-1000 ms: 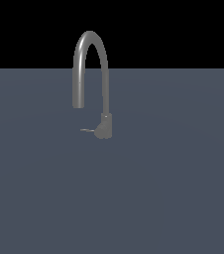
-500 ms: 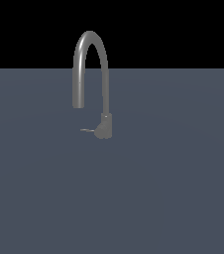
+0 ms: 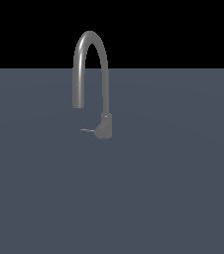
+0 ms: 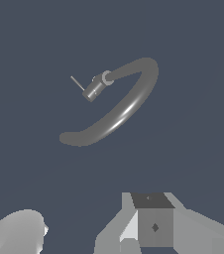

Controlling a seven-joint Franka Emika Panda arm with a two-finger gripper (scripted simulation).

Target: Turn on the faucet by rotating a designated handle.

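In the wrist view, grey blocky parts of the gripper [image 4: 153,225] show at the edge of the picture; one boxy grey finger [image 4: 155,227] with a small dark diamond mark on it can be seen, and a pale rounded part of the arm [image 4: 17,230] sits off to one side; the fingertips do not show, so nobody can tell if the fingers are spread apart or pressed together; nothing is seen between them, and they touch nothing; the gripper is well apart from the faucet [image 4: 124,106].

The faucet is grey metal; in the wrist view its long thin spout bends round in a big curve, with a bright shine along the tube; the spout joins a short, fatter round base [image 4: 96,87]; from the base a small thin handle [image 4: 77,83] sticks out sideways like a little stick; it is much shorter than the spout.

In the exterior view the faucet [image 3: 90,74] stands upright on a flat blue-grey floor [image 3: 173,198], a bit to the exterior view's left of the middle; its spout goes up, curves over and comes down to an open end on the exterior view's left; the base [image 3: 104,126] sits on the floor; the handle [image 3: 86,130] pokes out from the base toward the exterior view's left, lying almost flat; behind the floor all is black; the robot arm does not show in this view.
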